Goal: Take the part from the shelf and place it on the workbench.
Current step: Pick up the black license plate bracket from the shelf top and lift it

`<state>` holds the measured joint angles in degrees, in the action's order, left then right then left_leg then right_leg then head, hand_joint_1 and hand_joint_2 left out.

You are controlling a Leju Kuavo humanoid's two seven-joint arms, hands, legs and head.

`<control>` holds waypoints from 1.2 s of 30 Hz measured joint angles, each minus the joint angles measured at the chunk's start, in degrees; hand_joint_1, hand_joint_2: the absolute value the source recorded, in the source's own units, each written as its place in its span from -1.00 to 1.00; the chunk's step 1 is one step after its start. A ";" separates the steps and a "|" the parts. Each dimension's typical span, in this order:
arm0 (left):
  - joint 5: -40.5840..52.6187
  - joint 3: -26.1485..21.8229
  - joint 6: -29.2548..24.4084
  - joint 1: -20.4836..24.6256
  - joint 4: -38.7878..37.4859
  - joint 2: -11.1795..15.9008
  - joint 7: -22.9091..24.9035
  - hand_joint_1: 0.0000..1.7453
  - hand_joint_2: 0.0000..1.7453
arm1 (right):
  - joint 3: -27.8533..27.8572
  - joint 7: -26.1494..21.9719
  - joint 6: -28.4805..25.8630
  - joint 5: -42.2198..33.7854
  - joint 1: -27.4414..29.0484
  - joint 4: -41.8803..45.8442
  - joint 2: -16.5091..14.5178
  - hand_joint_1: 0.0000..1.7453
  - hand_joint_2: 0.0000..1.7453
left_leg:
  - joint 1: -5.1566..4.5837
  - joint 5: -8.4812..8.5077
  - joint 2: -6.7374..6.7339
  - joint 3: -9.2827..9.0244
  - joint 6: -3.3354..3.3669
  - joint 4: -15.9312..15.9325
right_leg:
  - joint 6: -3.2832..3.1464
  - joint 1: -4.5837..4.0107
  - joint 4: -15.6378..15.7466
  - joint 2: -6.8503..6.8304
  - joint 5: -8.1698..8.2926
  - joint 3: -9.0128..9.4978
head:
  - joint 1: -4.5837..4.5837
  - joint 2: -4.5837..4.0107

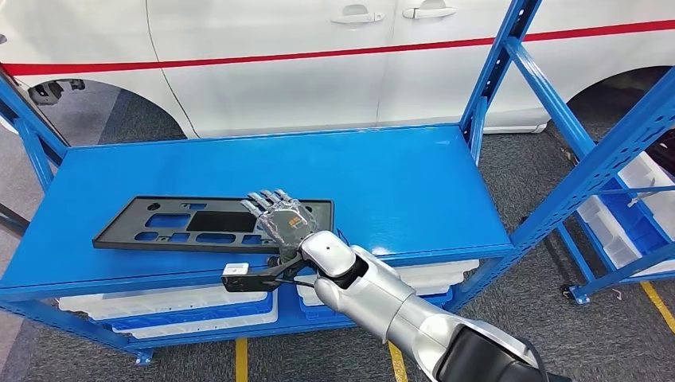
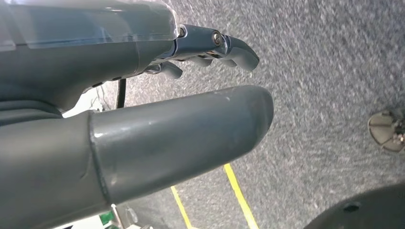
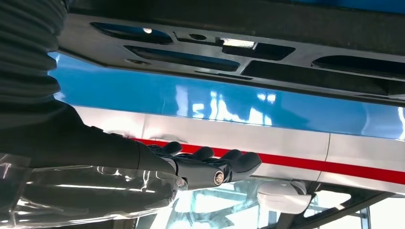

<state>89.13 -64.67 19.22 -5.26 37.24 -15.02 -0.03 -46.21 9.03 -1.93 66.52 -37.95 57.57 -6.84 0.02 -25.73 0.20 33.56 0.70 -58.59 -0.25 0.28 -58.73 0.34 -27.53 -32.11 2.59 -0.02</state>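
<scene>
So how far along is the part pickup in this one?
Nothing looks done: the black part lies flat on the blue shelf. In hand: the right hand is over the part's right end, fingers extended, no grasp visible. Left: gripping, lifting, placing on the workbench.

Bright, even light fills the head view, sharp throughout; the glossy blue metal shelf top (image 1: 382, 179) shows soft sheen and faint shadows. In the right wrist view, white glare patches streak it centre frame. The left wrist view's near thumb is sharp.

Left hand (image 2: 143, 119), fingers (image 2: 234, 50) loosely apart, above grey carpet (image 2: 325, 71)
</scene>
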 joint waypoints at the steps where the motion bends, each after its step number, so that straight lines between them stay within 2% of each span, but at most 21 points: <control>1: 0.00 -0.03 0.10 0.01 0.00 0.00 -0.06 -1.00 -1.00 | -0.10 0.21 -0.01 0.54 -0.03 -0.09 0.00 -1.00 1.00 | 0.00 -0.01 0.00 0.00 0.02 0.00 | 0.02 0.01 0.00 0.00 0.00 0.00 | 0.00 0.00; 7: -0.01 -0.38 0.38 0.12 -0.01 0.00 -0.12 -1.00 -1.00 | -1.26 2.25 -0.29 4.92 -0.52 -1.62 0.02 -1.00 1.00 | 0.00 -0.01 0.00 -0.01 0.06 -0.01 | 0.06 0.03 0.00 -0.01 0.00 0.00 | 0.00 0.00; 10: 0.00 -0.72 0.33 0.25 -0.07 -0.01 -0.12 -1.00 -1.00 | -1.59 4.05 -2.38 7.45 -0.65 -3.23 0.03 -1.00 1.00 | 0.02 0.00 0.00 -0.02 0.07 -0.01 | 0.06 0.00 -0.01 -0.01 0.00 0.00 | -0.01 0.00; 11: 0.00 -0.88 0.30 0.27 -0.10 -0.01 -0.12 -1.00 -1.00 | -1.66 4.59 -3.25 8.21 -0.67 -3.76 0.03 -0.94 1.00 | 0.03 0.01 0.01 -0.02 0.07 -0.01 | 0.06 -0.02 -0.01 -0.01 0.00 0.00 | -0.01 0.00; 15: 0.00 -1.44 0.28 0.35 -0.15 -0.02 -0.18 -1.00 -1.00 | -1.68 5.91 -5.68 10.39 -0.71 -6.02 0.09 0.95 1.00 | 0.06 0.01 0.00 -0.05 0.06 0.00 | 0.06 -0.06 -0.02 0.00 0.00 -0.01 | -0.01 0.00; 17: 0.00 -1.67 0.33 0.37 -0.15 -0.02 -0.25 -1.00 -1.00 | -1.68 6.06 -5.81 10.71 -0.72 -7.06 0.20 1.00 1.00 | 0.07 0.01 0.00 -0.05 0.06 0.00 | 0.06 -0.07 -0.02 0.00 0.00 -0.01 | -0.01 0.00; 35: -0.01 -2.78 -0.10 0.74 -1.01 0.01 -0.86 -1.00 -1.00 | -0.47 4.30 -5.26 9.65 -1.39 -10.41 0.52 1.00 1.00 | 0.06 0.01 -0.01 -0.12 0.07 0.00 | 0.06 -0.05 -0.02 0.00 0.00 0.10 | -0.01 0.00; 36: -0.01 -2.78 -0.11 0.76 -1.10 0.02 -0.92 -1.00 -0.50 | -0.43 4.17 -5.27 9.65 -1.43 -10.42 0.52 1.00 1.00 | 0.06 0.01 0.00 -0.13 0.07 0.00 | 0.06 -0.05 -0.02 -0.01 0.00 0.10 | -0.01 0.00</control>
<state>89.12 -67.45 19.11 -4.50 36.14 -14.99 -0.95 -46.64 13.20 -7.20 76.17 -39.37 47.15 -6.32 0.08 -25.72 0.20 33.43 0.77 -58.60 -0.19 0.23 -58.75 0.34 -27.53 -32.01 2.58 -0.02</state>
